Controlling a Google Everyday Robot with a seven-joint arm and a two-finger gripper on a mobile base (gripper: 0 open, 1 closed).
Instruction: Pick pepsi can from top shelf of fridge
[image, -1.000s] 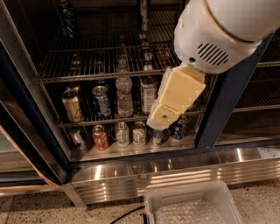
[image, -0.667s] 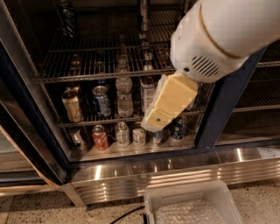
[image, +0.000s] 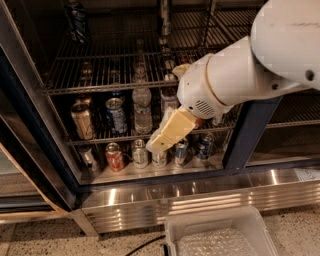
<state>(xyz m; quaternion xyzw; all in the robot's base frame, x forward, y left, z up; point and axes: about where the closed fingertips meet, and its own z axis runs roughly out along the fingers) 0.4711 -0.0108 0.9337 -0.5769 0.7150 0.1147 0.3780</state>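
Gripper (image: 161, 141), cream-coloured and wedge-shaped, is pictured in front of the open fridge (image: 200, 196), angled down and to the left from a bulky white arm (image: 240, 75) that enters from the upper right. Its tip is set before the lower racks, just above a row of cans lined up on the stainless floor of the cooler. It is parted. The pepsi can (image: 76, 21), dark blue with white wavy stripes, is seen upright at the back left of the top shelf (image: 110, 89), well apart from the gripper. On the rack below, a tan can (image: 82, 120), a blue can (image: 116, 115) and a clear bottle (image: 142, 109) are lined up side by side. An orange-red can (image: 115, 156) is stood on the cooler floor. A grey bin (image: 215, 214) is placed on the speckled ground in front.
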